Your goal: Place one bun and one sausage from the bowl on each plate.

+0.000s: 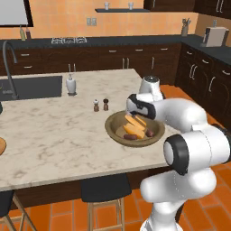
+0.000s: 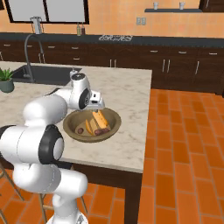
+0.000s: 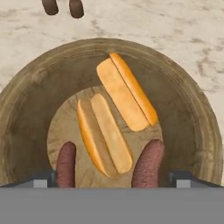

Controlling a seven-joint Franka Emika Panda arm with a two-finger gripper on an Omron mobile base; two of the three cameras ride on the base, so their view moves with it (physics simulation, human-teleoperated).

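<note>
The wide olive-brown wooden bowl sits near the island's right end. Two split buns lie in it: one farther back, the other in the middle. Two dark sausages lie at either side, near my fingertips. In the left base view the buns lie between the sausages. My gripper hangs just above the bowl, pointing down, open, holding nothing. A tan plate shows only its rim at the counter's far left.
Salt and pepper shakers stand just behind the bowl. A soap dispenser stands by the sink at the back left. A potted plant is at the left, and a stool stands below the counter's front edge.
</note>
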